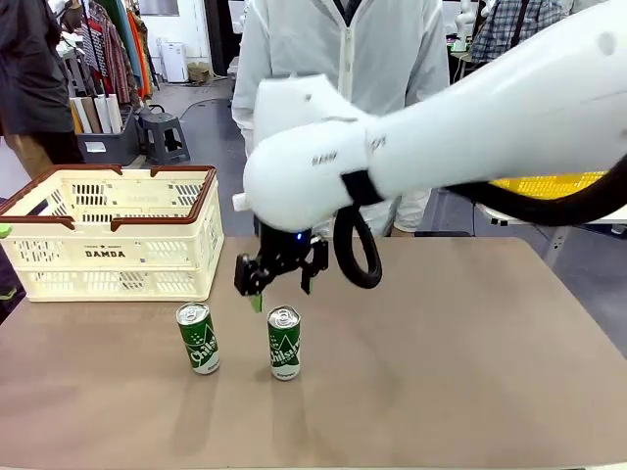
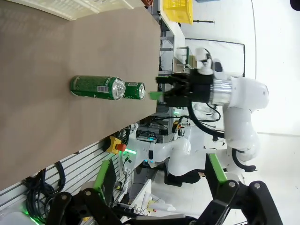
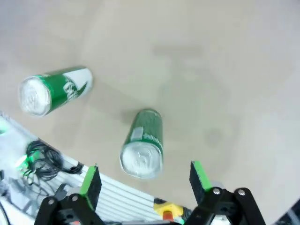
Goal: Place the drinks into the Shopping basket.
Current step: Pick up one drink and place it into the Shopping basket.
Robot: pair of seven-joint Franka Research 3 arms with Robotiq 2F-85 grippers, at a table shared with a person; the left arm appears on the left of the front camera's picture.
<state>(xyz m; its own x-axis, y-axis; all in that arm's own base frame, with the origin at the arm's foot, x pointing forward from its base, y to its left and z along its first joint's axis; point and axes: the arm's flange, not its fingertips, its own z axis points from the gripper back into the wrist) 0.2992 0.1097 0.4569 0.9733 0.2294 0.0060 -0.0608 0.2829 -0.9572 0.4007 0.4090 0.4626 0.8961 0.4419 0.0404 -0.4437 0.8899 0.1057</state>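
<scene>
Right now two slim green metal drink cans with white lettering and silver tops stand upright side by side on the brown table [image 1: 441, 382], the left can [image 1: 198, 339] and the right can [image 1: 284, 343], both outside the one cream-white slotted plastic shopping basket [image 1: 59, 259] with its dark brown rim, which sits well apart from them at the table's far left. The right gripper [image 1: 282, 291] hangs just above the right can with its jaws spread wide and nothing in them. The left gripper [image 2: 159, 172] is likewise spread wide and empty, apart from both cans.
</scene>
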